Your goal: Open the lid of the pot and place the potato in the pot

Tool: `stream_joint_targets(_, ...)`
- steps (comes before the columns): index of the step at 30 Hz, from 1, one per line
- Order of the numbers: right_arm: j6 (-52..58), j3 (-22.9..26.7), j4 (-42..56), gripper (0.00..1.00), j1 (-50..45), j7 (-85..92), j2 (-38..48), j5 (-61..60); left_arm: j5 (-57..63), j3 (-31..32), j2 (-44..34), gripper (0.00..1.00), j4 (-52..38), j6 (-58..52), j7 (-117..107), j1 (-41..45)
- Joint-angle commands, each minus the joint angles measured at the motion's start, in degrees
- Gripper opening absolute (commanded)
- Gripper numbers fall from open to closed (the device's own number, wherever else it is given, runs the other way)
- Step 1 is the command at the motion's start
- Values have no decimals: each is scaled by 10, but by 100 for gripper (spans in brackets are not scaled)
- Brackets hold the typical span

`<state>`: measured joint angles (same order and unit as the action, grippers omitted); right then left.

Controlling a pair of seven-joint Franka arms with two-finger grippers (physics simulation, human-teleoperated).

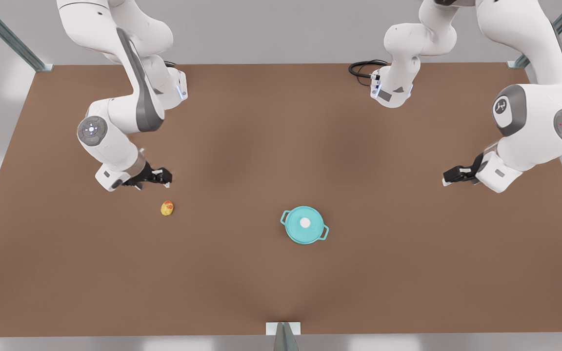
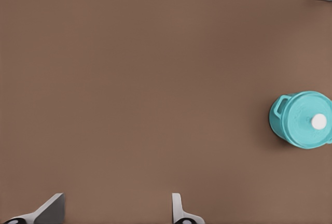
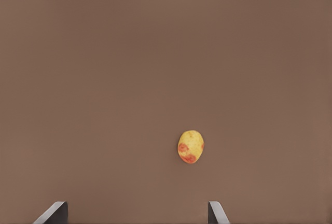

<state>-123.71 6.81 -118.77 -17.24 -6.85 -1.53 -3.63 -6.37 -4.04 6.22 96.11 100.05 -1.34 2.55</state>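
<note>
Near the middle of the table (image 1: 261, 122), toward its near edge: the pot (image 1: 300, 239) with the lid (image 1: 298, 217) seated flat on top, white knob up, so nothing to be dropped in yet. Well apart from it, toward the front view's left: the potato (image 1: 167, 208), lying loose on the bare surface. Just beyond the potato on the far side, raised well above the table: the right claw (image 1: 166, 178), fingers spread wide and empty, seen from its own wrist camera as two tips (image 3: 137, 213) with the potato (image 3: 191, 147) ahead of them, most likely placed there for a drop onto it. Out at the front view's right, far from the pot and raised above the table: the left claw (image 1: 446, 176), likewise spread open and holding nothing (image 2: 115, 213), pot (image 2: 280, 125) and lid (image 2: 303, 115) off to one side of its camera. Probably split this way to give each arm the nearer job: the left for pinching the knob and lifting, the right for the potato. Lid first, by this reading; a small knob, so a centred pinch needed.
</note>
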Motion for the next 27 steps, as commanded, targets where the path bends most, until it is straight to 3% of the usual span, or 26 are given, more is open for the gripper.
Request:
stream_joint_targets(1,-9,7,0,100,63,-28,4,4,0,0,1,100,-6,7,11,1)
stream_joint_targets(3,6,11,0,100,63,-31,2,28,-2,-1,13,100,-30,11,18,0)
stream_joint_targets(5,-34,11,-36,100,72,-40,-8,28,18,43,17,100,-29,-10,-79,47)
stream_joint_targets(7,-102,12,-64,100,72,-57,-35,28,77,188,24,100,-37,-1,-185,57)
stream_joint_targets(8,-108,11,-63,100,70,-68,-40,29,79,216,40,100,-53,1,-232,63)
stream_joint_targets(12,-140,8,-62,100,65,-68,-85,26,140,220,245,100,-252,15,-373,126)
stream_joint_targets(16,-201,7,-72,100,55,-107,-121,25,173,217,323,100,-255,106,-457,148)
stream_joint_targets(25,-286,6,-80,100,8,-140,-190,-26,232,217,390,100,-247,146,-575,209)
stream_joint_targets(27,-312,7,-79,100,11,-140,-204,-26,232,217,411,100,-248,209,-607,222)
